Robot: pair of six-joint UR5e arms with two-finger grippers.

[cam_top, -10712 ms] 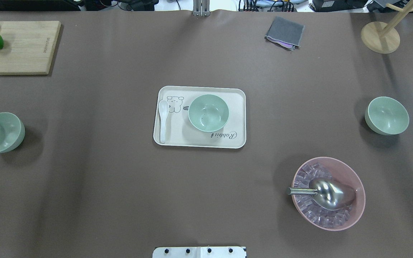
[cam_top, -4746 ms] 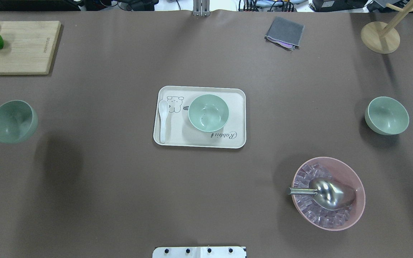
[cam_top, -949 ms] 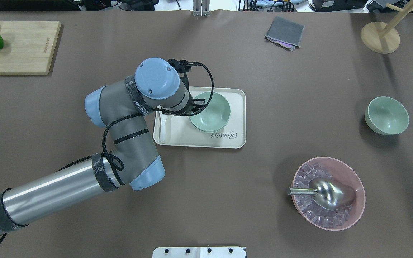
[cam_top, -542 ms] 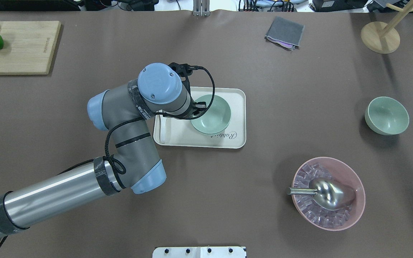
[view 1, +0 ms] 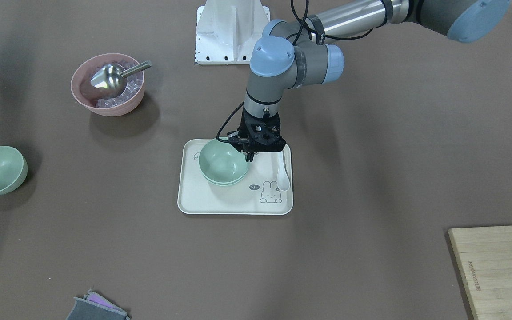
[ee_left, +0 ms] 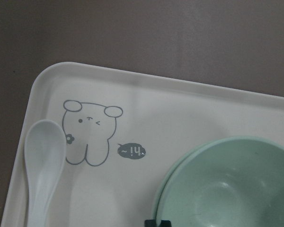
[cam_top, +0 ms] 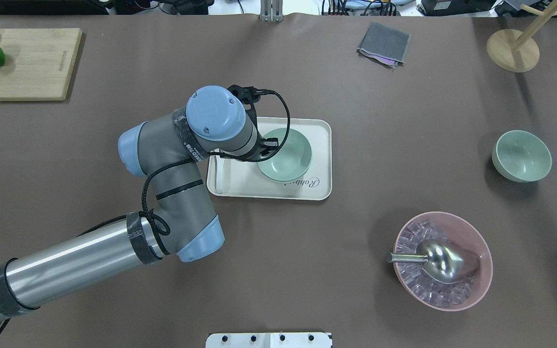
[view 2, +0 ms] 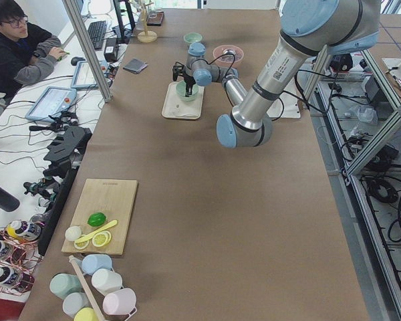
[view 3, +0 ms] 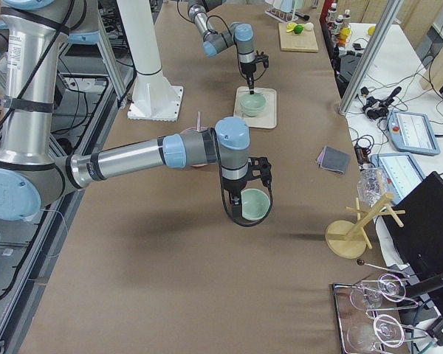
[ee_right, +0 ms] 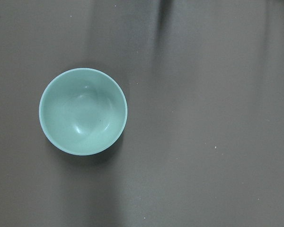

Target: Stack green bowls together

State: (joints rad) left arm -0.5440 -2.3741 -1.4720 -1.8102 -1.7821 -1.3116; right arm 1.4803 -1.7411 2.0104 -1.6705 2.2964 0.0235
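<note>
Two green bowls [view 1: 222,165] sit nested on the cream tray [view 1: 220,202]; they also show in the overhead view [cam_top: 285,154] and the left wrist view [ee_left: 227,184]. My left gripper [view 1: 250,156] stands upright at the left rim of the upper bowl, shut on that rim; in the overhead view the wrist hides it. The third green bowl [cam_top: 521,155] stands alone on the table at my right, seen from above in the right wrist view [ee_right: 83,111]. My right gripper [view 3: 244,200] hangs by this bowl [view 3: 255,204]; I cannot tell whether it is open or shut.
A white spoon [view 1: 283,175] lies on the tray beside the left gripper. A pink bowl [cam_top: 443,261] with ice and a metal scoop is near right. A cutting board [cam_top: 27,63] with fruit, a grey cloth [cam_top: 384,43] and a wooden stand [cam_top: 513,48] lie along the far edge.
The left arm took the bowl from the table's left and carried it over the tray's bowl. Then it shifted slightly and lowered the bowl into that bowl.
</note>
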